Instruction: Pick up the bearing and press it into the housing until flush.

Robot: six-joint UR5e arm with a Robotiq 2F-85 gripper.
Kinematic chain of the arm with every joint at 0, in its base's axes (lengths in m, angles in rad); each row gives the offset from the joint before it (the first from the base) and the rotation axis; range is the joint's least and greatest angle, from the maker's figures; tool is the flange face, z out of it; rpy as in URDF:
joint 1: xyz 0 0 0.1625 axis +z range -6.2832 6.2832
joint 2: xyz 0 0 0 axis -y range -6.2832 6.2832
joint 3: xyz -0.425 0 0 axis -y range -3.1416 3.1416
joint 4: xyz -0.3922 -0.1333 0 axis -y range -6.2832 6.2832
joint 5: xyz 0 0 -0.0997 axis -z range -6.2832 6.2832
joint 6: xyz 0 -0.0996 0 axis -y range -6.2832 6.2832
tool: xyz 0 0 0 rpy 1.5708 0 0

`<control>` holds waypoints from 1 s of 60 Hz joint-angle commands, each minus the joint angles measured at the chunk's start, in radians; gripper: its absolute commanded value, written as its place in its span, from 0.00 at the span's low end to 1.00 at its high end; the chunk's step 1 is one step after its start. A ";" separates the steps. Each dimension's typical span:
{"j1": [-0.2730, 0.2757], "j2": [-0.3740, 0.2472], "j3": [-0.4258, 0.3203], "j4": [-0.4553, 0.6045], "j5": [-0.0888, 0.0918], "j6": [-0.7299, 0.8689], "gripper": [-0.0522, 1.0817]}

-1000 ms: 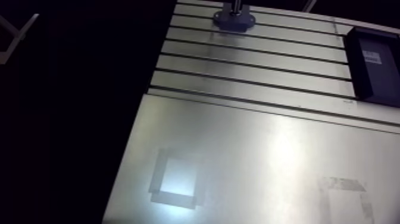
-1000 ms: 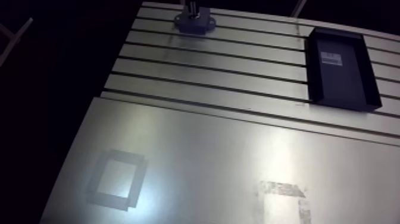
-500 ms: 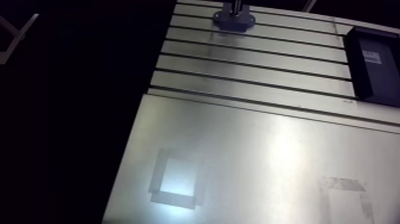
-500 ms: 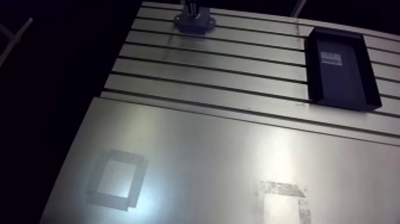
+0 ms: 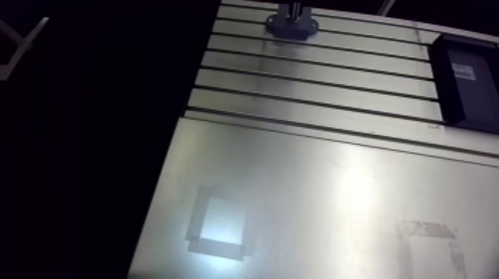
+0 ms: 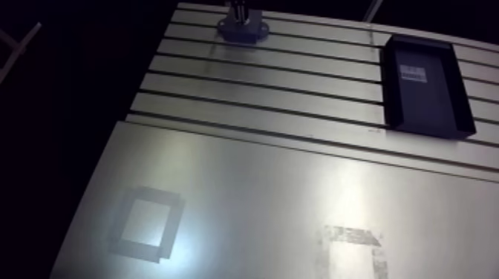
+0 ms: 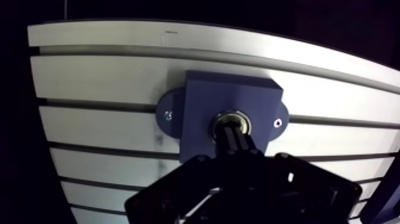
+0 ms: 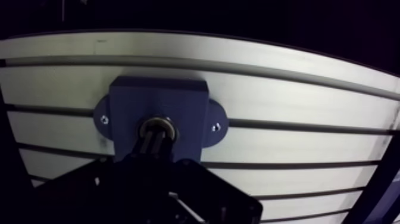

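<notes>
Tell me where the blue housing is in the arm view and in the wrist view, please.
Arm view: the housing sits at the far end of the slotted table, left of the black tray.
Wrist view: the housing lies on the table with the bearing in its bore.
Shared landmark: the table's dark slots, one passing under the housing.

Dark all round; only the tabletop (image 5: 312, 171) catches light, with a pale glare patch on its sheet. The wrist view bows straight edges; the claw (image 7: 234, 142) shows black.
</notes>
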State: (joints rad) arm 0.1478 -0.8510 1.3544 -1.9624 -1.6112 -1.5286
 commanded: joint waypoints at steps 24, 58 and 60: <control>0.000 -0.001 0.001 0.000 -0.002 0.000 0.90; -0.004 -0.051 0.005 0.006 -0.002 -0.001 0.90; -0.004 -0.055 0.007 0.007 -0.002 -0.001 0.90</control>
State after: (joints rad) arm 0.1450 -0.8843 1.3560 -1.9597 -1.6140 -1.5292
